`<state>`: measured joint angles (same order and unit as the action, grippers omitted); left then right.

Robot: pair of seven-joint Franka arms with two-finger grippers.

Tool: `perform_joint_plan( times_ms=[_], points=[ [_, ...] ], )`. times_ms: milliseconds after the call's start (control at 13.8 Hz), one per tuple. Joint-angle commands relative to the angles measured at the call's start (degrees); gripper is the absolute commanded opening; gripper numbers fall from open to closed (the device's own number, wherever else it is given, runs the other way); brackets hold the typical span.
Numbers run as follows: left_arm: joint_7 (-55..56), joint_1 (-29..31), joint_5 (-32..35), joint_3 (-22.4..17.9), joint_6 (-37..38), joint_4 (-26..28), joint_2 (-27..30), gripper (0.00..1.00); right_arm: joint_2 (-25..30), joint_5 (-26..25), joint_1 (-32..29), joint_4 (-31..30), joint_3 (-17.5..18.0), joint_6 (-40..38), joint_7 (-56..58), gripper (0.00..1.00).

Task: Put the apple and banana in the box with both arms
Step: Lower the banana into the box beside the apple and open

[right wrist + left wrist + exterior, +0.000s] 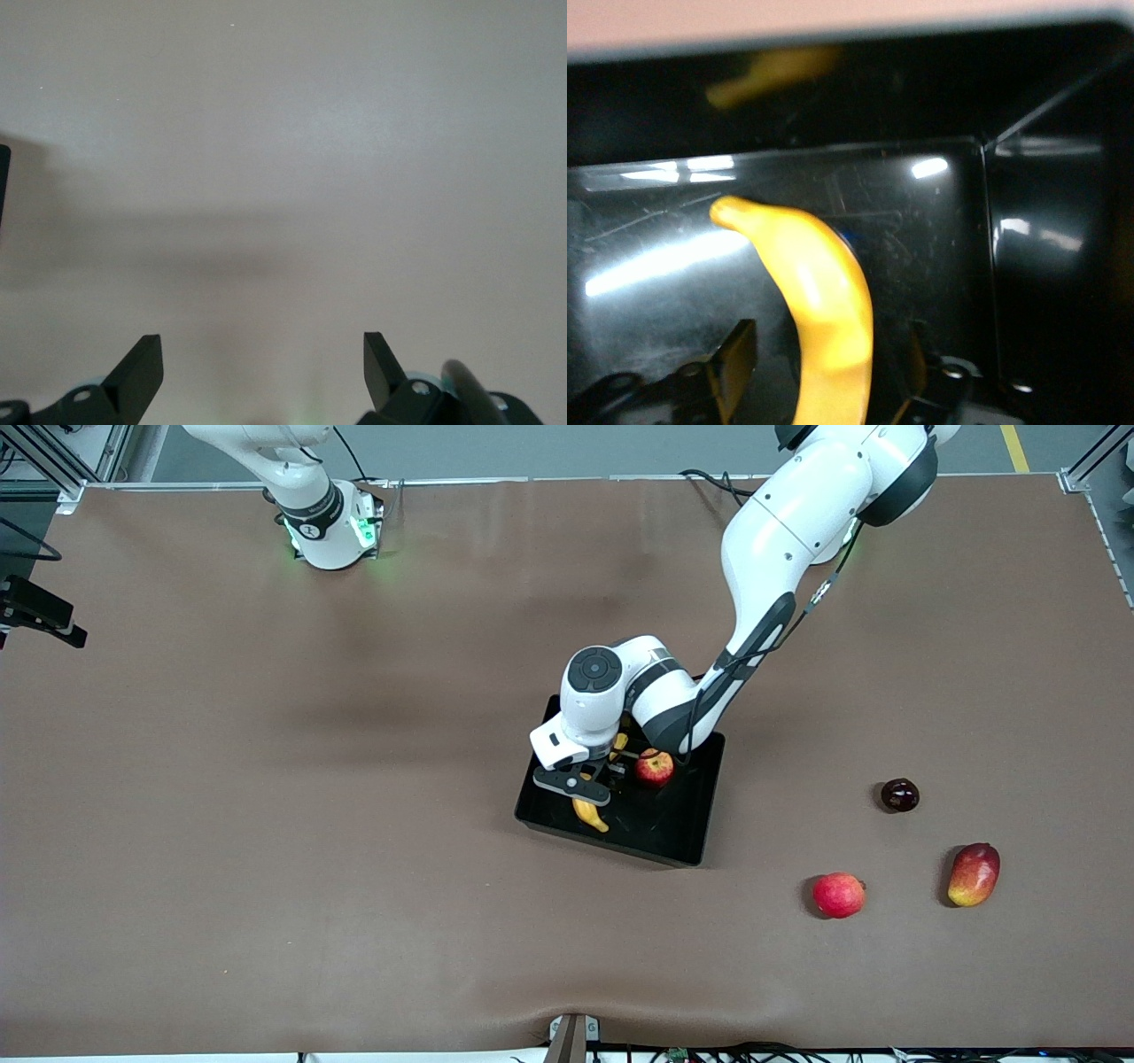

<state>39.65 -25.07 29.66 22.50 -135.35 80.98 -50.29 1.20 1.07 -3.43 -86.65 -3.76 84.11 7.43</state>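
The black box (678,828) sits mid-table. The red and yellow apple (655,767) lies in it, toward the left arm's end. The yellow banana (589,814) lies beside the apple on the box floor, its middle hidden under my left gripper (590,786). In the left wrist view the banana (824,283) runs between the fingers of the left gripper (831,343), which is open with a gap on each side. The box's glossy wall (1050,266) rises close by. My right gripper (261,345) is open and empty over bare table; its fingers show at the left edge of the front view.
Three loose fruits lie on the brown table toward the left arm's end: a dark round fruit (899,794), a pink-red round fruit (838,895) and a red-yellow mango (974,874). The right arm's base (330,530) stands at the table's back edge.
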Motion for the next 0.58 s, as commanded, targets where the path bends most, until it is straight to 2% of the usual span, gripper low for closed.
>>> perform_joint_plan(
  times_ms=[0,145,364,509],
  points=[
    [1.13,1.59,-0.83,-0.09,2.80,-0.39,3.86,1.00,-0.06,-0.01,-1.49,0.25,0.95,-0.44,-0.31,1.00],
    [0.87,5.45,-2.23,0.61,6.48,-0.21,8.78,1.00,-0.06,-0.01,-1.84,0.25,0.95,-0.44,-0.31,1.00],
    [0.34,10.02,-9.16,0.61,13.78,-0.30,16.25,1.00,-0.06,-0.01,-1.84,0.25,0.95,-0.35,-0.31,1.00],
    [0.25,12.84,-10.24,0.52,18.43,-0.30,20.64,1.00,-0.15,-0.01,-1.93,0.34,0.95,-0.35,-0.22,1.00]
  ],
)
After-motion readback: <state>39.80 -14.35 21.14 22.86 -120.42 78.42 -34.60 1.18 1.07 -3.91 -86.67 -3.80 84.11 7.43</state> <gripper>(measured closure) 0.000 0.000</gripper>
